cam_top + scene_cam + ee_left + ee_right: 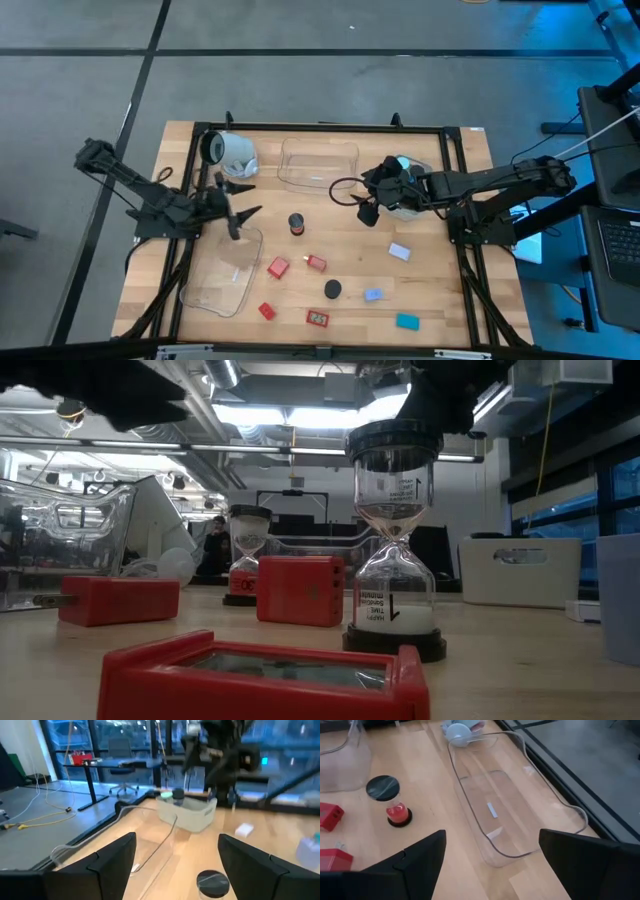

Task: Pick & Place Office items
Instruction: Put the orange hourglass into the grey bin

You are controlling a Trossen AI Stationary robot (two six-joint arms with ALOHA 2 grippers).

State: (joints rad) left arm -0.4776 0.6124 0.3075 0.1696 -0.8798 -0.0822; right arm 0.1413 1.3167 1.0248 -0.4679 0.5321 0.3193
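Two grippers, left [237,212] and right [366,207], both spread and empty, hovering before pick; next: descend on red timer [296,224] between them

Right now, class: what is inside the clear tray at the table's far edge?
The clear tray holds no office items; only a small pale label shows on its floor. Both grippers are open.

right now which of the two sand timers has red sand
The sand timer standing near the middle of the table, between the two clear trays, holds red sand. The other timer, nearer the front edge among the red blocks, holds white sand.
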